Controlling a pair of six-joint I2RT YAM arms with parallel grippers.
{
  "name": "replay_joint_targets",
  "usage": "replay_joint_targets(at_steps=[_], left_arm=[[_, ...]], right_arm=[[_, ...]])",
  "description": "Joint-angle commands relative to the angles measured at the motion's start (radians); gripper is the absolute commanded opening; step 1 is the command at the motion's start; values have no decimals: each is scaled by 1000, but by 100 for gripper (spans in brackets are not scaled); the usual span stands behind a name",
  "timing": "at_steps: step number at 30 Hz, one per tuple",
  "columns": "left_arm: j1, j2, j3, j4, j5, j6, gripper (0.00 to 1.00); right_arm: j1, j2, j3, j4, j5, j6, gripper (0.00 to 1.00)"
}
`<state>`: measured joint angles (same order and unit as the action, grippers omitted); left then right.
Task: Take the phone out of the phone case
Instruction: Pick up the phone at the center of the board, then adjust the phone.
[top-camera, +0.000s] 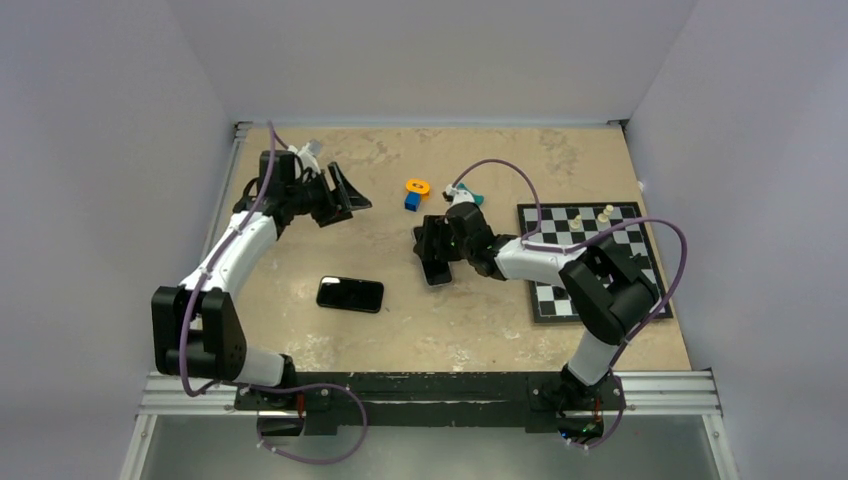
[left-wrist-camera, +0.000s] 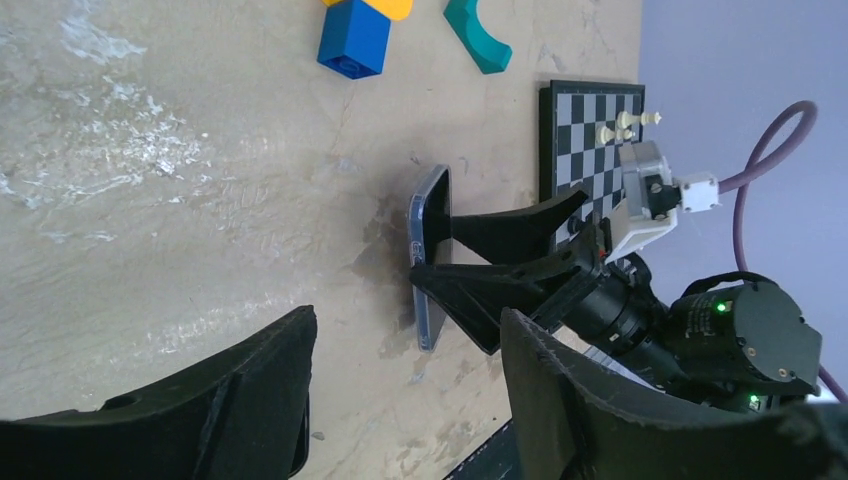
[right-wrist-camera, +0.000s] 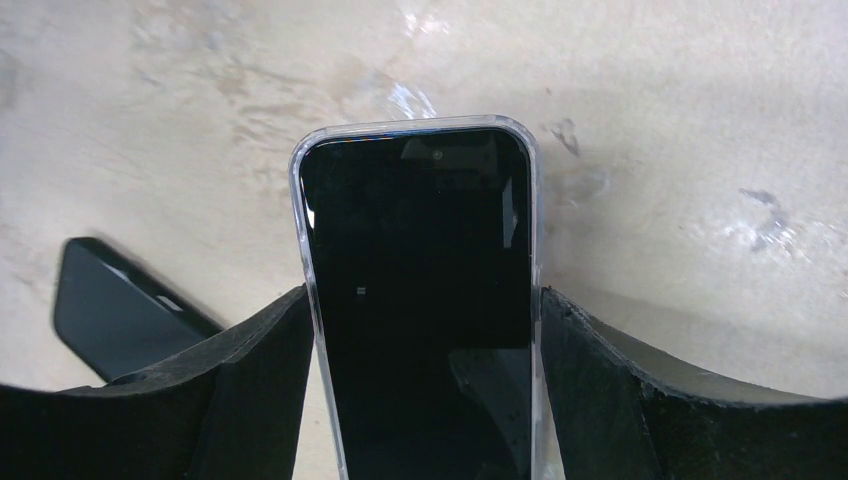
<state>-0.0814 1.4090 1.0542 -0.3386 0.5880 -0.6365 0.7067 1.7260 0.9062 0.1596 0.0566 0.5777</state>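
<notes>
- Top view: the right gripper (top-camera: 437, 262) clamps the clear phone case (top-camera: 438, 284), with the phone (top-camera: 437, 270) inside, at the middle of the table (top-camera: 480, 320). The left gripper (top-camera: 345, 200) hangs agape, well apart at the far left. A black handset (top-camera: 350, 294) lies between the arms, and a chessboard (top-camera: 590, 255) lies to the right.
- Left wrist: the case is seen edge-on, pinched by the right fingers. A blue block (left-wrist-camera: 355, 40) lies beyond it.
- Right wrist: the phone fills the case, with fingers (right-wrist-camera: 250, 380) touching both long sides.

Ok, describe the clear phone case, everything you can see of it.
The clear case is a transparent, glossy, plastic-looking shell with rounded corners, its rim wrapped around a dark-screened phone seated inside. The right hand clamps its two long edges. It sits left of the chessboard, tipped up off the tabletop; whether its far end touches it is unclear.
</notes>
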Motion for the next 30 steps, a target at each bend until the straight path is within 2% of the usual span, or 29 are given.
replay_joint_targets(at_steps=[1, 7, 18, 30], left_arm=[[-20, 35, -10, 59, 49, -56, 71], [-42, 80, -22, 74, 39, -73, 74], [-81, 91, -18, 58, -14, -53, 71], [-113, 92, -4, 17, -50, -22, 44]], right_arm=[[8, -54, 4, 193, -53, 58, 0], [20, -39, 36, 255, -91, 76, 0], [102, -22, 148, 228, -102, 106, 0], [168, -4, 225, 224, -91, 135, 0]])
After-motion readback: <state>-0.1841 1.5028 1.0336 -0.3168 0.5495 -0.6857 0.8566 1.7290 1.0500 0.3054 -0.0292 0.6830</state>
